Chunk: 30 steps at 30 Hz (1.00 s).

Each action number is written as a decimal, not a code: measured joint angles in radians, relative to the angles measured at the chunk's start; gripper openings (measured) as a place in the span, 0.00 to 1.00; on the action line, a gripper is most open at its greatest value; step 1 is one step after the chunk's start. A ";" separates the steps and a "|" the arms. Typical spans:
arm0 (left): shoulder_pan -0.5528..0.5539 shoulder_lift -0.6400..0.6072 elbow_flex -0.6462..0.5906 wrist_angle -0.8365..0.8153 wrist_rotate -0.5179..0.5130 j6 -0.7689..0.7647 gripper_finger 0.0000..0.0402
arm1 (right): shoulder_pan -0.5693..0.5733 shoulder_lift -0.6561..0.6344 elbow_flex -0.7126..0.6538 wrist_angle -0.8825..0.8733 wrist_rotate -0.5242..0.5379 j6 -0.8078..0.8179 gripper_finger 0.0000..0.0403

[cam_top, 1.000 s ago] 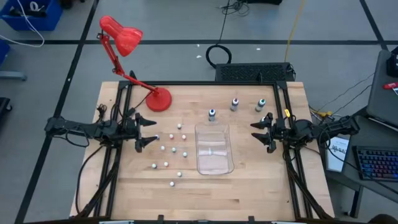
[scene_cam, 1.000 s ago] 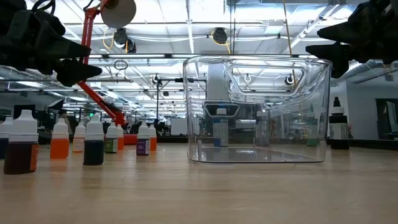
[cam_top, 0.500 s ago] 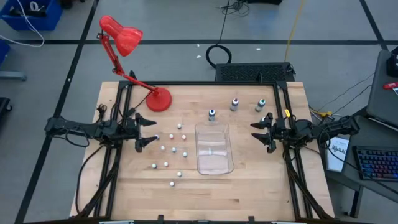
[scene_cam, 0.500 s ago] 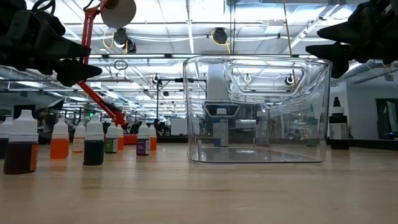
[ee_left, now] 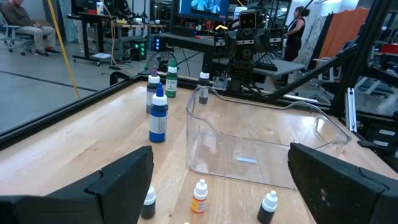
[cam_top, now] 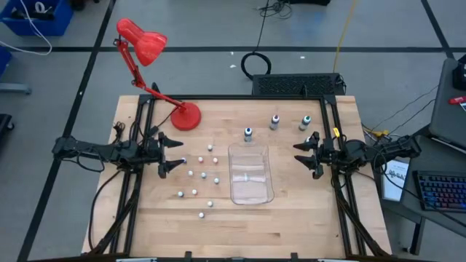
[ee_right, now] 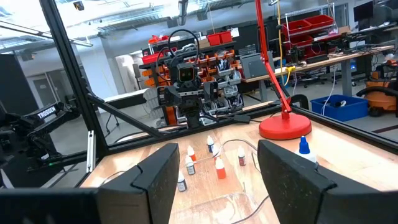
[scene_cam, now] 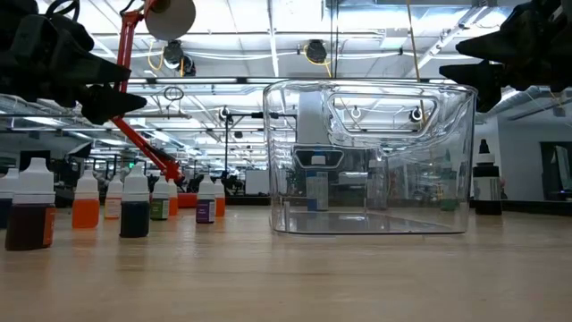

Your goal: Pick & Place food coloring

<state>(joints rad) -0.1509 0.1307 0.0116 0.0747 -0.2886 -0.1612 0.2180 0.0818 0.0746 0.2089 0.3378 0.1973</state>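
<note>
Three thumb-sized food coloring bottles stand upright near the table's far edge: blue top (cam_top: 248, 134), dark top (cam_top: 275, 121), green top (cam_top: 305, 122). Several tinier whitish bottles (cam_top: 203, 175) stand scattered left of the clear tray (cam_top: 251, 175); the low view shows them in a row (scene_cam: 134, 206). My left gripper (cam_top: 175, 153) hovers open above the table's left side, beside the small bottles. My right gripper (cam_top: 299, 154) hovers open right of the tray. The left wrist view shows the blue-topped bottle (ee_left: 158, 116), the tray (ee_left: 261, 140) and small bottles (ee_left: 199, 196).
A red desk lamp stands with its base (cam_top: 187, 116) on the far left of the table, its arm reaching up and left. The tray's tall clear walls (scene_cam: 371, 156) sit mid-table. Bare wood lies along the near edge (cam_top: 240, 233). People sit and stand in the room beyond.
</note>
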 joint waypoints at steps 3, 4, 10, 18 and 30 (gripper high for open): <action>0.000 0.000 0.000 0.000 0.000 0.000 0.91 | 0.000 0.000 0.000 0.000 0.000 0.000 0.51; 0.000 0.000 0.000 0.000 0.000 0.000 0.91 | 0.000 0.000 0.000 0.000 0.000 0.000 0.51; 0.000 0.000 0.000 0.000 0.000 0.000 0.91 | 0.000 0.000 0.000 0.000 0.000 0.000 0.51; 0.000 0.000 0.000 0.000 0.000 0.000 0.91 | 0.000 0.000 0.000 0.000 0.000 0.000 0.51; 0.000 0.000 0.000 0.000 0.000 0.000 0.91 | 0.000 0.000 0.000 0.026 0.000 0.068 0.51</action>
<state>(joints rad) -0.1509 0.1307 0.0116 0.0746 -0.2882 -0.1611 0.2179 0.0818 0.0746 0.2353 0.3374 0.2655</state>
